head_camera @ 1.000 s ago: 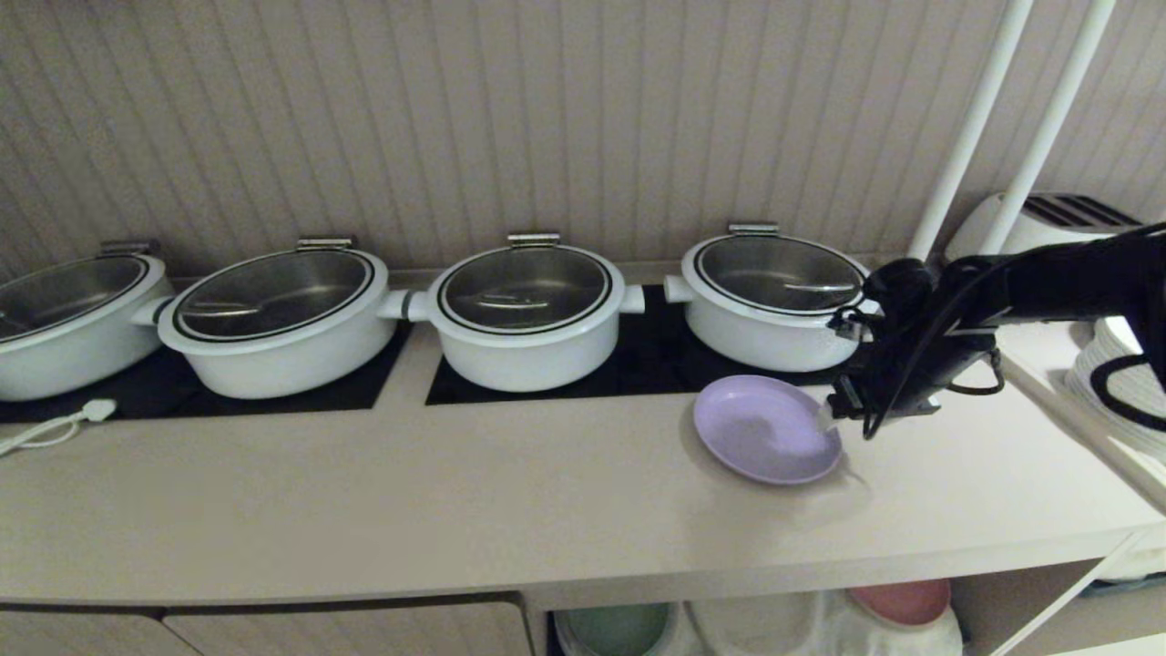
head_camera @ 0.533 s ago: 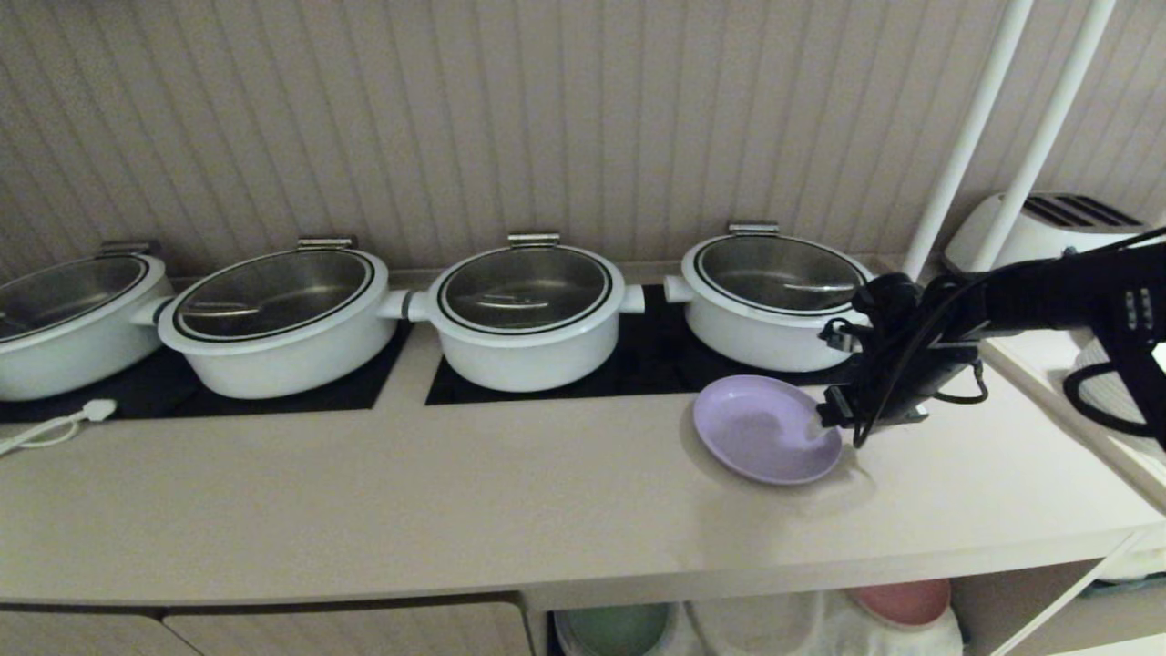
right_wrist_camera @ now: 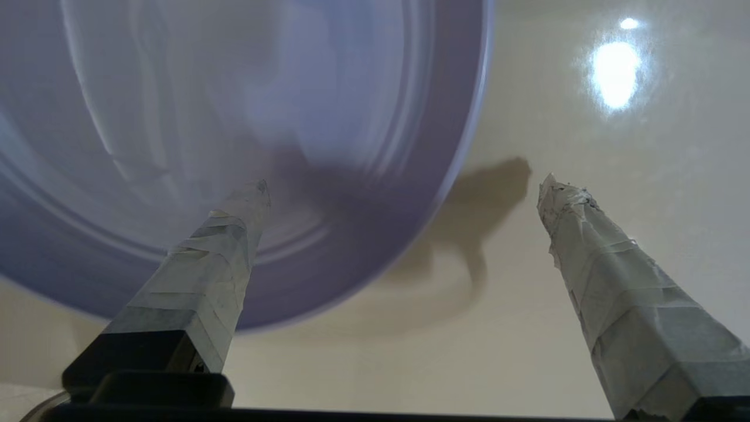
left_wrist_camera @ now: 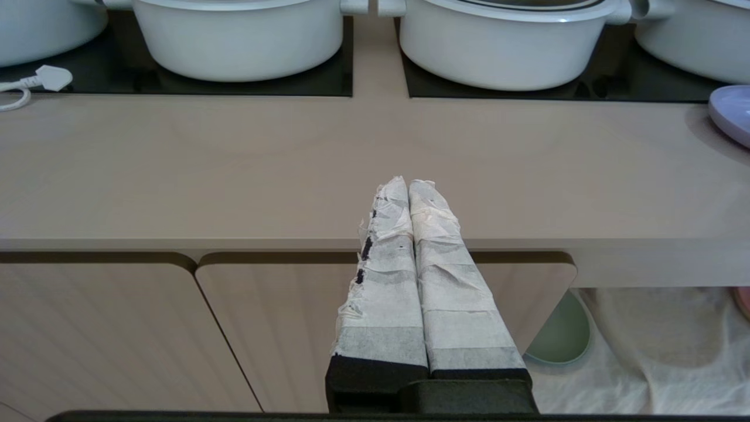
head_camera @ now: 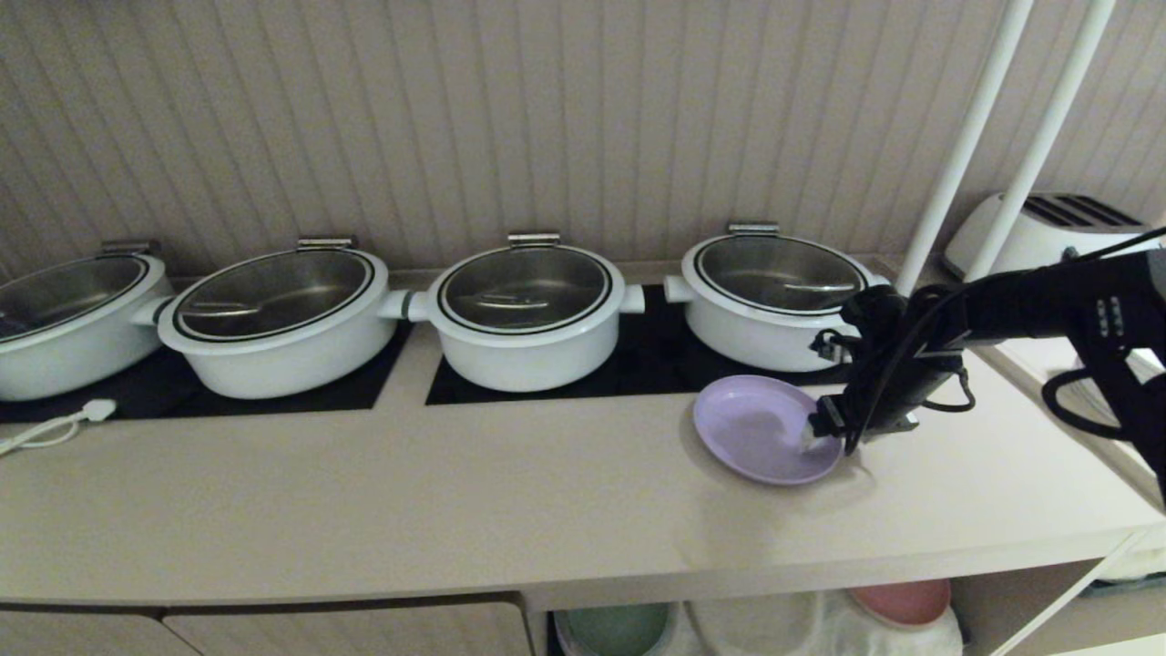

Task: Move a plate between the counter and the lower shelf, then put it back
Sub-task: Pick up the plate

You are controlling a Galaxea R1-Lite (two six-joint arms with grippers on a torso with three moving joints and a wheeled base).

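The pale lilac plate (head_camera: 761, 428) lies flat on the beige counter (head_camera: 455, 510), in front of the rightmost pot. My right gripper (head_camera: 818, 435) hangs open at the plate's right edge. In the right wrist view the right gripper (right_wrist_camera: 404, 184) straddles the rim of the plate (right_wrist_camera: 234, 117), one finger over it and the other over bare counter, holding nothing. My left gripper (left_wrist_camera: 409, 183) is shut and empty, parked before the counter's front edge. The lower shelf (head_camera: 820, 624), draped in white cloth, shows under the counter.
Several white lidded pots stand on black hob panels, the nearest (head_camera: 774, 296) just behind the plate. Two white poles (head_camera: 966, 137) and a toaster (head_camera: 1038, 228) are at the right. A green plate (head_camera: 615, 629) and a pink plate (head_camera: 902, 601) sit in the shelf.
My right gripper has moved left and down onto the plate's right edge and its fingers have spread a little wider. The plate and the left arm have stayed still.
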